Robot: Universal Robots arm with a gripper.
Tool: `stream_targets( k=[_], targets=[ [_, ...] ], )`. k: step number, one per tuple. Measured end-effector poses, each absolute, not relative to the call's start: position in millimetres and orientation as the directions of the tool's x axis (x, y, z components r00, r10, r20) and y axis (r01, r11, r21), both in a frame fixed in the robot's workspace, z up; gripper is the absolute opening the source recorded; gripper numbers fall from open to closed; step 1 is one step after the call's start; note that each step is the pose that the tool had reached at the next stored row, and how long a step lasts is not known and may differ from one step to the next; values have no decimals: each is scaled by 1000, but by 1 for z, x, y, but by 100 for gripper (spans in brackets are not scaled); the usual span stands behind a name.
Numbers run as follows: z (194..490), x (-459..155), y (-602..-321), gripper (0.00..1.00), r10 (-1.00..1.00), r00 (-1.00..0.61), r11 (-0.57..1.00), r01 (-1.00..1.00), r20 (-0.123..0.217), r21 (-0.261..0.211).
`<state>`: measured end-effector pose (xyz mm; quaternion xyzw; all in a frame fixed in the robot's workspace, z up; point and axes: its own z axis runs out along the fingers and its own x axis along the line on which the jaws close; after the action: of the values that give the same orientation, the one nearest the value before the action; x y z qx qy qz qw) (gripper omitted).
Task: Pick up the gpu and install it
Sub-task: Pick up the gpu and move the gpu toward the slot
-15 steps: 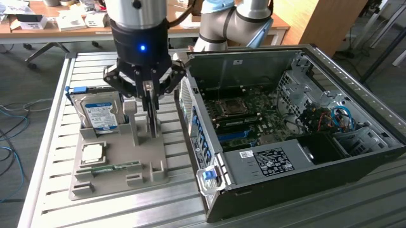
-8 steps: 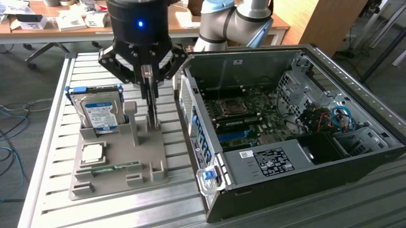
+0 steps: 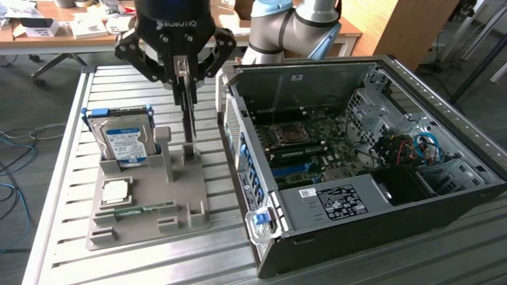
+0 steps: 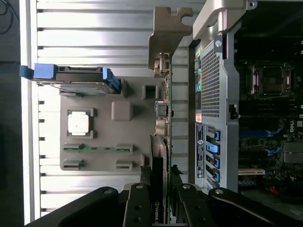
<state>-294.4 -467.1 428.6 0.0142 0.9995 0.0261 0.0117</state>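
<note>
Gripper, exterior view: the gripper (image 3: 184, 83) hangs over the grey holder tray (image 3: 135, 228), pinched narrow on the top edge of the gpu (image 3: 187, 122).
Gpu, exterior view: a thin dark card held upright, its lower end at the tray's slot, near the open computer case (image 3: 380, 196). Whether it has cleared the slot, I cannot tell.
Progress: the grasp looks made. The card is not yet in the case, so the install remains.
Gpu, wrist view: seen edge-on between the black fingers (image 4: 137, 208), with the bent metal bracket (image 4: 165, 33) at its far end.
Materials, wrist view: ribbed metal table (image 4: 94, 28); matte moulded tray; boxy hard drive (image 4: 71, 80) with blue rails; square silver processor chip (image 4: 78, 124); narrow green memory stick (image 4: 97, 149); perforated case panel.
</note>
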Motion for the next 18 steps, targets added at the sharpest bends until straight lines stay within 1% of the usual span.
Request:
stream_targets(
  k=[6, 13, 18],
  targets=[
    [444, -294, -467, 26, 29, -999, 998, 28, -23, 53],
    [444, -291, -467, 26, 29, -999, 998, 28, -23, 53],
    [444, -273, -467, 26, 29, -999, 998, 28, -22, 53]
  ],
)
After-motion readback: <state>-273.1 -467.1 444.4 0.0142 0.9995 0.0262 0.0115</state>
